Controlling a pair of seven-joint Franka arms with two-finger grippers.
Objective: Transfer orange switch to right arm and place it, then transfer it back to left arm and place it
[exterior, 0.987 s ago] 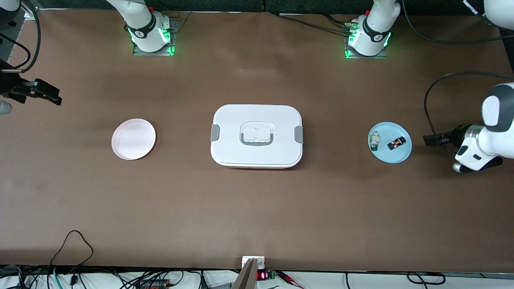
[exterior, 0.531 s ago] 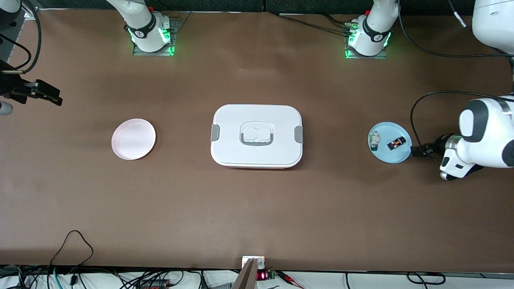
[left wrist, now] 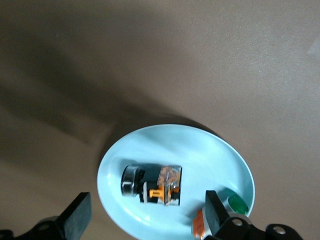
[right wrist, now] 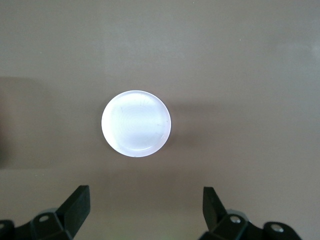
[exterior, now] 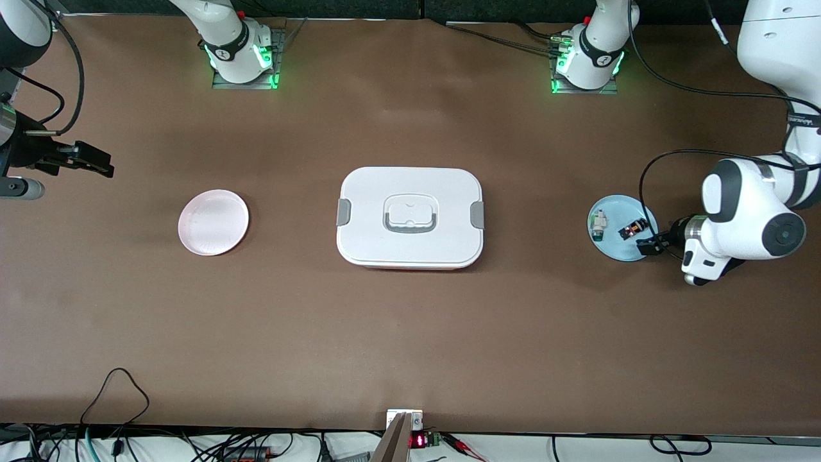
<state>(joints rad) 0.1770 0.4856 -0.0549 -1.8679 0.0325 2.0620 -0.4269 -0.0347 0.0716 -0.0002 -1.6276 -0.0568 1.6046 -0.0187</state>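
Even overhead light; soft shadows fall on the brown table (exterior: 410, 333); wrist views slightly blurred; pink plate (right wrist: 136, 123) glares white.

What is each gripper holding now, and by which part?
Nothing is held. The left gripper is open over the blue plate, beside the orange switch. The right gripper is open too, over bare table.

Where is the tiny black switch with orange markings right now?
The orange-marked black switch lies on the round light-blue plate toward the left arm's end of the table, beside a small white-grey part with a green tip.
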